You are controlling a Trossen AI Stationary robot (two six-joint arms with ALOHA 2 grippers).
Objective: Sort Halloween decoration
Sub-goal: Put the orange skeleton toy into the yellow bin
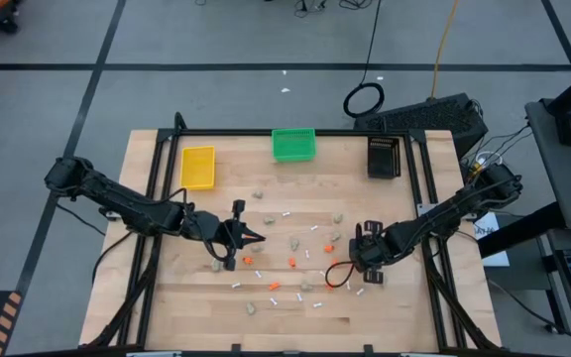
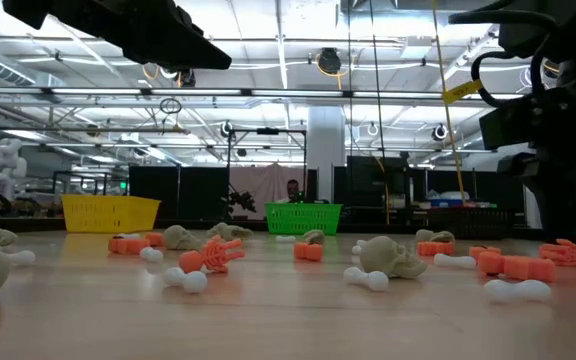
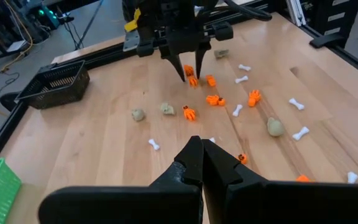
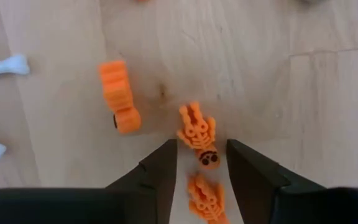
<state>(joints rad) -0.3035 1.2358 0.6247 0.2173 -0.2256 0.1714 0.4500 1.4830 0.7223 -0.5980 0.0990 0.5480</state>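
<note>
Currently noted: Halloween decoration (image 1: 290, 263) scattered loose over the middle of the wooden table (image 1: 404, 317), orange bits, beige-grey lumps and white sticks mixed together, well apart from the yellow bin (image 1: 197, 167), green bin (image 1: 293, 145) and black bin (image 1: 384, 156) along the far edge. No piece seen in any bin from above.

Right gripper (image 4: 199, 163) low over the table, toward the black bin's side of the scatter, fingers apart and straddling two orange skeleton pieces: one (image 4: 199, 135) just ahead of the tips, a second (image 4: 207, 200) between the fingers. A third orange piece (image 4: 119, 96) just beside. Nothing clamped yet.

Left gripper (image 3: 202, 163) on the yellow bin's side of the scatter, fingers pressed together, empty, hovering above the table.

Risks judged from this position:
- Closing now likely to catch two orange pieces at once, or pinch only a thin limb, with a drop on the way to a bin.
- Fingertips close to the wood; further descent could scrape the table or flick small pieces away.
- Pieces tiny against the fingers; a loose hold could slip unnoticed.
</note>
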